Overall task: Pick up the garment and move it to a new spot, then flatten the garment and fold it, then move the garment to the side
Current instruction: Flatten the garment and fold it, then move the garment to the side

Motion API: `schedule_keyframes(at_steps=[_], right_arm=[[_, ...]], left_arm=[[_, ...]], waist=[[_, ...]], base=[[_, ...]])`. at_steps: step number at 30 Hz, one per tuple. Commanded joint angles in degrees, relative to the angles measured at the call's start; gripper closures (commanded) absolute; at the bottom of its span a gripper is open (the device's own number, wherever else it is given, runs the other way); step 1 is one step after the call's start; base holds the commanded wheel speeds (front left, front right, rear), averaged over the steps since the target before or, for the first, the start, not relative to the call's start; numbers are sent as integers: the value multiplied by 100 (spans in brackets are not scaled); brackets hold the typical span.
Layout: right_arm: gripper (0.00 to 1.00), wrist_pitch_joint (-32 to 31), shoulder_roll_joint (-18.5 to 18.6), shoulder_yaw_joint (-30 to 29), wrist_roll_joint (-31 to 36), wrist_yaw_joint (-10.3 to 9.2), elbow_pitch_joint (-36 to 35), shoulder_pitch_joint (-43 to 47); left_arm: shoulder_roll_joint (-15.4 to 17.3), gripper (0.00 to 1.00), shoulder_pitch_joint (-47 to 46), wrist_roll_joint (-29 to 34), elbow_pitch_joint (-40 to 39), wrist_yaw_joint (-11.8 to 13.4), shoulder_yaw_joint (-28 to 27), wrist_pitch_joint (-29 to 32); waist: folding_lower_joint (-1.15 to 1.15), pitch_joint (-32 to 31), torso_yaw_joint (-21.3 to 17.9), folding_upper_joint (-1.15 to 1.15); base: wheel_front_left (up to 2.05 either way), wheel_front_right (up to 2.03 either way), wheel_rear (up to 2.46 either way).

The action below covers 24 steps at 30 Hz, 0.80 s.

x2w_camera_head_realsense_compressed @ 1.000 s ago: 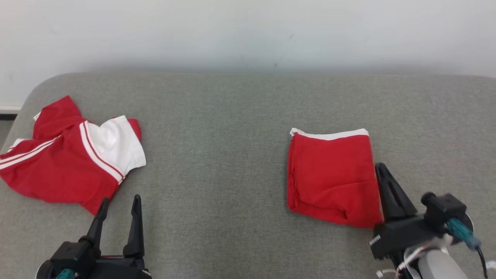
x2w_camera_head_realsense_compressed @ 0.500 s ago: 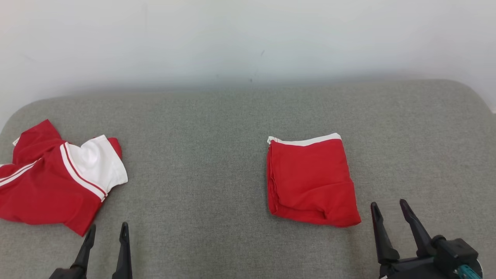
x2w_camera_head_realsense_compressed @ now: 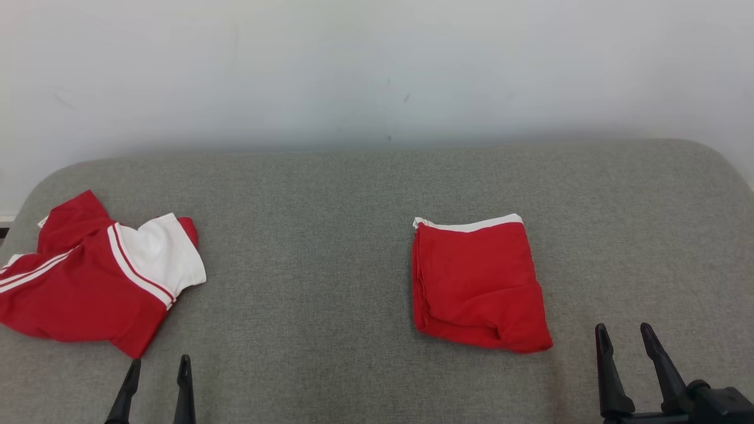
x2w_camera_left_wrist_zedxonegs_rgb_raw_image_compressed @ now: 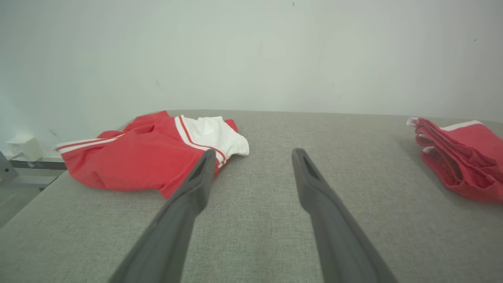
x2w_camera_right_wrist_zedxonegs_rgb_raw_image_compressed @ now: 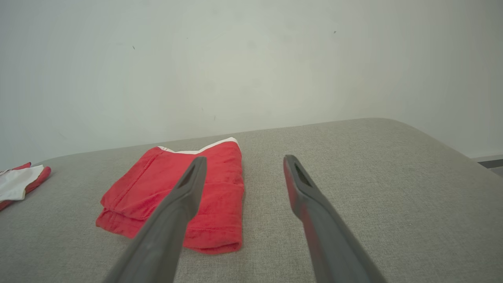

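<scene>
My right gripper has released and pulled back, jaws spread and empty; the folded red garment now lies just ahead-left of it. Meanwhile my left gripper stays open too.

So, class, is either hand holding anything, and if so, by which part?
Nothing is held: the left hand and the right hand are open and empty, and the folded garment lies free.

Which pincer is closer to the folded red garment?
The right pincer sits just right of the folded garment. The left pincer is far off, beside the crumpled red-and-white garment.
</scene>
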State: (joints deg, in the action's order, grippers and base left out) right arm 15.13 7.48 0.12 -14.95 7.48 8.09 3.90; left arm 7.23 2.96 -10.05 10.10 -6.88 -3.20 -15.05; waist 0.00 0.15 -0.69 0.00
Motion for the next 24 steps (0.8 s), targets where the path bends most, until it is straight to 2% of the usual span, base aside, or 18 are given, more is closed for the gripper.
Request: schedule_keyframes(at_steps=[1, 9, 13, 24], right_arm=[[0, 0, 13, -25, 12, 3, -12, 68], [0, 0, 25, 79, -77, 3, 80, 4], [0, -10, 128, 153, -123, 3, 290, -345], [0, -727, 657, 438, -150, 3, 1694, -2076]], left_arm=[[4, 0, 59, 43, 10, 8, 0, -18], [-29, 0, 42, 68, 30, 0, -27, -18], [-54, 0, -32, 43, 9, -6, -30, -18], [-169, 0, -415, 1, 37, -42, 198, -18]], waist=[[0, -1, 19, 0], [0, 14, 86, 0], [0, 81, 116, 0], [0, 471, 487, 0]], base=[[0, 0, 0], [0, 0, 0], [0, 0, 0], [0, 0, 0]])
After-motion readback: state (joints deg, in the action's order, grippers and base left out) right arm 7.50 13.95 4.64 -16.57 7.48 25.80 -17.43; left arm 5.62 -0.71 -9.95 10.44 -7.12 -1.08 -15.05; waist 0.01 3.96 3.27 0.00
